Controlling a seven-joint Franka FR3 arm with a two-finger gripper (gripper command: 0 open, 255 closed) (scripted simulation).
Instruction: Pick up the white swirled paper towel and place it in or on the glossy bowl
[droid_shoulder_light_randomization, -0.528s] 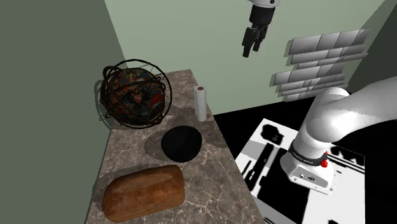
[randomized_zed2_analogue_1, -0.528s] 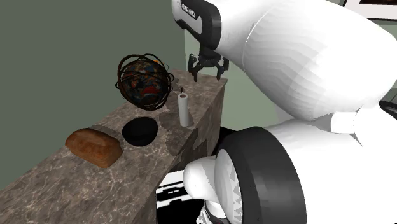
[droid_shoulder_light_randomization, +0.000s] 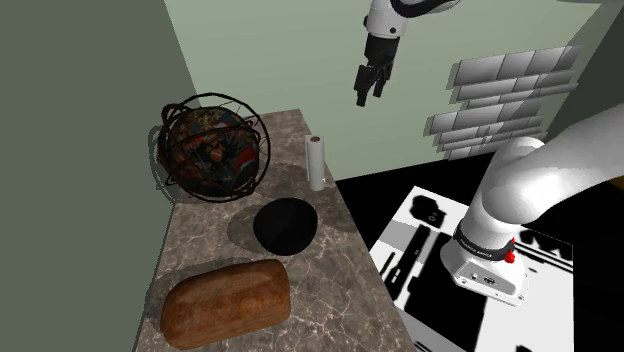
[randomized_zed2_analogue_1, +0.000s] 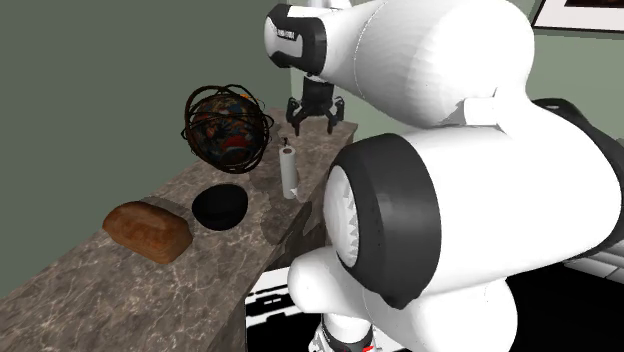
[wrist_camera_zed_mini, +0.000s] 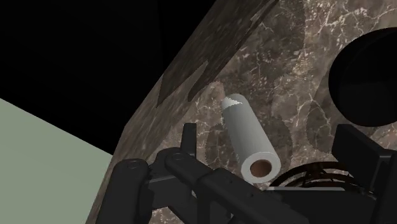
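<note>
Shoulder view: pincer (droid_shoulder_light_randomization: 367, 90) high in the air above the far end of the brown veined tabletop (droid_shoulder_light_randomization: 330, 300), fingers apart, nothing between them. White paper towel roll (droid_shoulder_light_randomization: 316, 162) upright near the tabletop's right edge, below the pincer and well apart from it. Black glossy bowl (droid_shoulder_light_randomization: 285, 225) just in front of the roll, not touching. Caged globe (droid_shoulder_light_randomization: 210, 148) to the left, brown bread loaf (droid_shoulder_light_randomization: 227, 302) nearest the camera.

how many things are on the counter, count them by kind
paper towel roll: 1
black bowl: 1
bread loaf: 1
globe in a wire frame: 1
total: 4
</note>
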